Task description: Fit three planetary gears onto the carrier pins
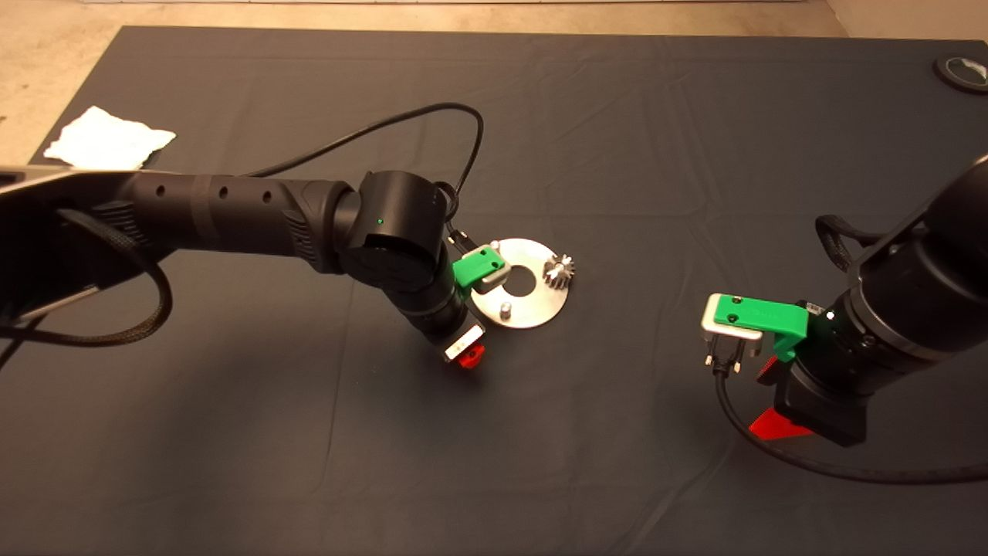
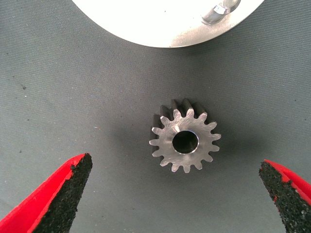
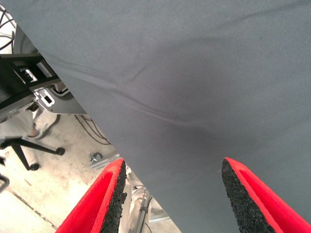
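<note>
The silver disc (image 1: 532, 309) lies mid-mat. One planetary gear (image 1: 558, 270) sits on its right-hand pin. A bare carrier pin (image 1: 505, 310) stands at its near edge, and another pin (image 1: 495, 245) shows beside the green wrist part. My left gripper (image 1: 465, 355) hangs just in front of the disc's left edge. In the left wrist view it (image 2: 177, 194) is open, with a second gear (image 2: 184, 141) lying flat on the mat between its fingers, untouched, near the disc's rim (image 2: 165, 24). My right gripper (image 1: 772, 398) is open and empty (image 3: 172, 194) over the mat at the right. A third gear is not in view.
A white crumpled cloth (image 1: 108, 139) lies at the mat's far left corner. A round black object (image 1: 963, 73) sits at the far right corner. The right wrist view shows the mat's edge and floor with a chair base (image 3: 29, 145).
</note>
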`<state>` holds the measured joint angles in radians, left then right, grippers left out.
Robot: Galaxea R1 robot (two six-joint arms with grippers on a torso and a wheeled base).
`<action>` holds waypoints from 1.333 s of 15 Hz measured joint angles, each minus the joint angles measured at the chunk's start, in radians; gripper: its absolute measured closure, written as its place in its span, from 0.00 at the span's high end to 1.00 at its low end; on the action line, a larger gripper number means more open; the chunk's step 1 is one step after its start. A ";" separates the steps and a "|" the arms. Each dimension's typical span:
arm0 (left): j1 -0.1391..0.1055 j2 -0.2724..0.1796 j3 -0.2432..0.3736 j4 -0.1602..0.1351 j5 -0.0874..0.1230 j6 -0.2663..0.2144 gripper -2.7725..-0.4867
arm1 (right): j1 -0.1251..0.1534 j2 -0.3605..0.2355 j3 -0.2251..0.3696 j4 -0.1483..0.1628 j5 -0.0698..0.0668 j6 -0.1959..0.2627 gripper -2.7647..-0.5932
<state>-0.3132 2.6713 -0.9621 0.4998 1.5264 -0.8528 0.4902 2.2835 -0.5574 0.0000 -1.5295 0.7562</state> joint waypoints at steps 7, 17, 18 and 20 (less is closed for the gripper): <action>0.028 0.005 0.000 0.012 -0.001 -0.017 0.88 | 0.000 0.003 0.000 0.000 -0.001 0.000 0.39; 0.037 0.033 -0.044 0.041 -0.001 -0.021 0.93 | 0.000 0.016 -0.001 0.000 0.000 0.000 0.39; 0.037 0.034 -0.044 0.043 -0.001 -0.021 0.93 | 0.000 0.016 -0.001 0.000 -0.001 0.000 0.39; 0.037 0.038 -0.045 0.044 -0.001 -0.021 0.94 | 0.000 0.019 -0.001 0.000 0.000 0.000 0.39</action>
<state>-0.2766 2.7089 -1.0068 0.5434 1.5255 -0.8738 0.4904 2.3028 -0.5585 0.0000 -1.5296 0.7562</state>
